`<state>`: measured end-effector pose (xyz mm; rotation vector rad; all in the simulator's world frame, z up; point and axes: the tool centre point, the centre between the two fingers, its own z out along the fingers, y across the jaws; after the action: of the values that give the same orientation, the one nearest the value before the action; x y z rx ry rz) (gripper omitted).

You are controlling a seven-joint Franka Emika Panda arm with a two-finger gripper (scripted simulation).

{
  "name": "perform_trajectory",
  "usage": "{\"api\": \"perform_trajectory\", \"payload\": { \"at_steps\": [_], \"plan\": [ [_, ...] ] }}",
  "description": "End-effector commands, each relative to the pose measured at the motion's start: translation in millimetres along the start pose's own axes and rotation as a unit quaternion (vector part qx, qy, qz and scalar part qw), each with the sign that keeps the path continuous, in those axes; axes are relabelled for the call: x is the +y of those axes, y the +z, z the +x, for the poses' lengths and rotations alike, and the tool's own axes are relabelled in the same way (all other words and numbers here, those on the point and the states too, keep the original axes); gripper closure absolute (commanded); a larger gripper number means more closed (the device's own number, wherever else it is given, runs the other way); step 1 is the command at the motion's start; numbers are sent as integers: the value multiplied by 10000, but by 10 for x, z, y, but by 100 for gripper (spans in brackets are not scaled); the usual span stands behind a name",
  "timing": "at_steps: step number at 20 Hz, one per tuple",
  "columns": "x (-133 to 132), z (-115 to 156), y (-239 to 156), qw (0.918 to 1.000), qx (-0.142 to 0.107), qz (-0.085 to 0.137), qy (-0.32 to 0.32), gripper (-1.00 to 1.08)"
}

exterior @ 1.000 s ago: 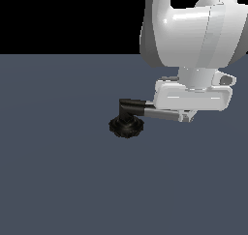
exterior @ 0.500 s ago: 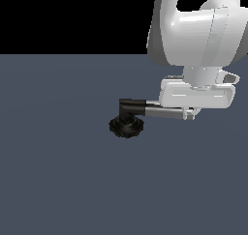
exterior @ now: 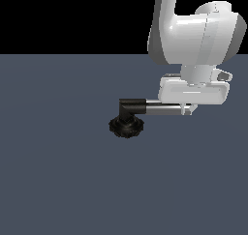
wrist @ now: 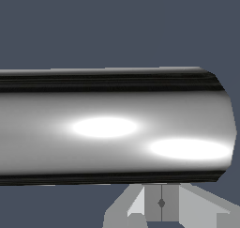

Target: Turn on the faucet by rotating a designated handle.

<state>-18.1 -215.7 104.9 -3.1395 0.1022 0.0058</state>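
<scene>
The white arm (exterior: 193,33) reaches down with its gripper (exterior: 188,111) over the free end of the silver handle (exterior: 164,108), though whether the fingers are closed cannot be told, and the faucet (exterior: 127,125) stands on the grey floor (exterior: 58,181) near the exterior view's middle.

Handle far end: in the exterior view, hidden behind the pincer (exterior: 188,109).
Pincer fingers: jaw gap too small to tell in the exterior view; only grey stubs show in the wrist view, cut by the edge.
Handle (wrist: 112,128): fills the wrist view, one end cut by the edge.
Arm (exterior: 193,31): upper part cut by the exterior view's top edge.
</scene>
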Motion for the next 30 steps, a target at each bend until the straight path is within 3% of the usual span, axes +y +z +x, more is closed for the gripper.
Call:
{"api": "perform_trajectory", "payload": {
  "at_steps": [1,30],
  "plan": [
    [-80,134,7,10000,25,6,-66,108],
    [-125,985,18,10000,21,1,-46,108]
  ]
}}
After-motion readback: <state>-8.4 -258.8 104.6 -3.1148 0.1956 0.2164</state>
